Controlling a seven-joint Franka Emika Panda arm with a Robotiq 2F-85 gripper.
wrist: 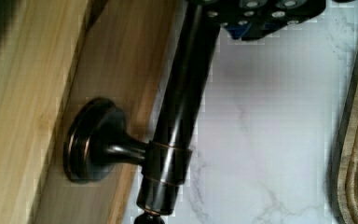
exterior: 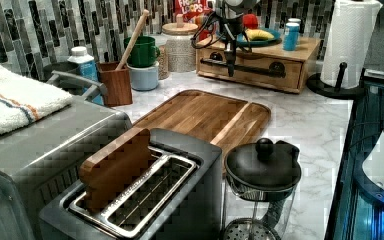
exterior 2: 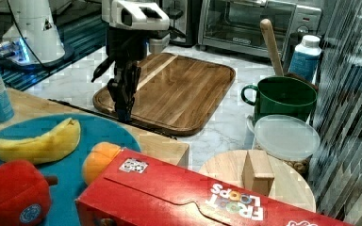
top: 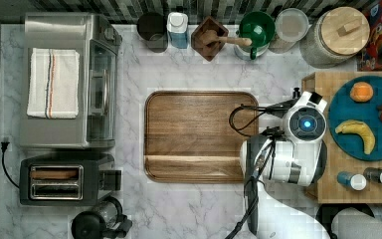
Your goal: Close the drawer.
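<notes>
A Franka arm's gripper hangs at the black bar handle of the drawer, which sits flush in a light-wood box at the far end of the marble counter in the left view. The box's top carries a blue plate with a banana. In the wrist view the handle runs up to the fingers, with its round mount fixed to the drawer front; whether the fingers pinch the bar or merely rest against it cannot be told. In the right view the gripper points down at the box's edge, just beside the brown wooden tray
</notes>
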